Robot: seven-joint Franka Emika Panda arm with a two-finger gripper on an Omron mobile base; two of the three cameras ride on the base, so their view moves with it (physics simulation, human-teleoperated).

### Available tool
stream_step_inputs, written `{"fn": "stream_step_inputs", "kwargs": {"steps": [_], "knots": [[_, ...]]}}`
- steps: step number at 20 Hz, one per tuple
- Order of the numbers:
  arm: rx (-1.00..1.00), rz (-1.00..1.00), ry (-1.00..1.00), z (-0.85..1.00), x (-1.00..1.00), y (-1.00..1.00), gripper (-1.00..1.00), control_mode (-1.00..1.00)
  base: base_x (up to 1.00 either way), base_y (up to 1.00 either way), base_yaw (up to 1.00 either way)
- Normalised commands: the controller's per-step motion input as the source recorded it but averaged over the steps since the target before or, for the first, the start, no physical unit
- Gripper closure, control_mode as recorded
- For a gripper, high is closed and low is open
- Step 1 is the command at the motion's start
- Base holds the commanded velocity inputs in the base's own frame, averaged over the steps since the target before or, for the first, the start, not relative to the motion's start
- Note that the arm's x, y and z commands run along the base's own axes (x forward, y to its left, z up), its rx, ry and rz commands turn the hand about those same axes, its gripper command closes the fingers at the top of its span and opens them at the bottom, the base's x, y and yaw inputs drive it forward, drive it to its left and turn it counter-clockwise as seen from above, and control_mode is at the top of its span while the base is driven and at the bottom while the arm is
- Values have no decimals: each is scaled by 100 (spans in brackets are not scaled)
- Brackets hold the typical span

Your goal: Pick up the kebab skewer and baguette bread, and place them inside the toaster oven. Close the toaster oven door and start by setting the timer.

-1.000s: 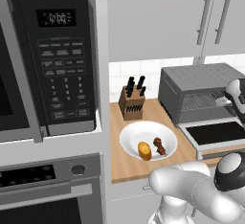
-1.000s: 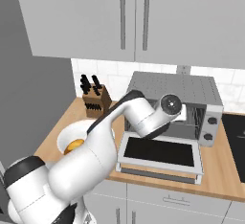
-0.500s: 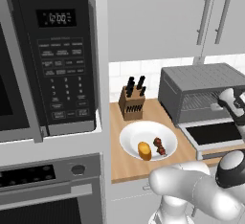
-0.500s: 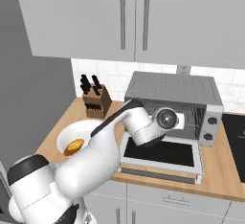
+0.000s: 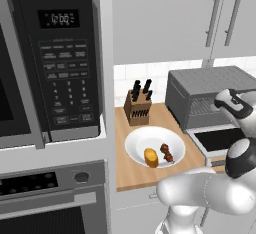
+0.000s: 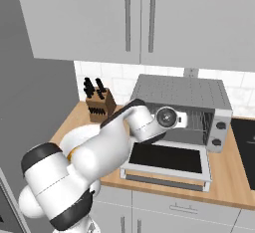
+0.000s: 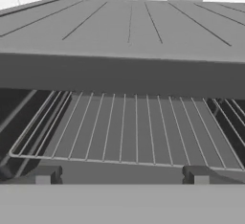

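Jaws stand wide open w/ nothing between them; in hand view the gripper [image 7: 118, 174] faces straight into the toaster oven [image 7: 124, 60], its two dark tips low at approx 7 and 5 o'clock, wire rack [image 7: 129, 132] bare just beyond.

Toaster oven [image 5: 210, 95] sits at 3 o'clock in left base view, on wooden tabletop [image 5: 145, 170]. Toaster oven door [image 6: 167, 161] is dropped flat, dark glass up, lying in front of the opening in right base view.

White plate [image 5: 142, 140] lies on tabletop betw. knife block [image 5: 139, 105] and front edge, at approx 5 o'clock of the block. Baguette bread [image 5: 150, 157] and kebab skewer [image 5: 166, 152] both on the plate, side by side, bread at 9 o'clock of skewer, close but apart.

Black microwave [image 5: 62, 63] at 9–10 o'clock, built-in wall oven [image 5: 45, 198] under it.
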Motion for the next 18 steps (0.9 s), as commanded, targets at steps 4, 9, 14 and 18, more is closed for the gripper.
{"fn": "stream_step_inputs", "kwargs": {"steps": [4,9,14,18], "knots": [[0,0,0,-6,28,0,-100,-100,0,0,0],[0,0,-10,-22,8,-2,-100,-100,0,0,0],[0,0,-5,-38,0,-1,-100,-100,0,0,0],[0,0,0,-21,4,0,-100,-100,0,0,0]]}}
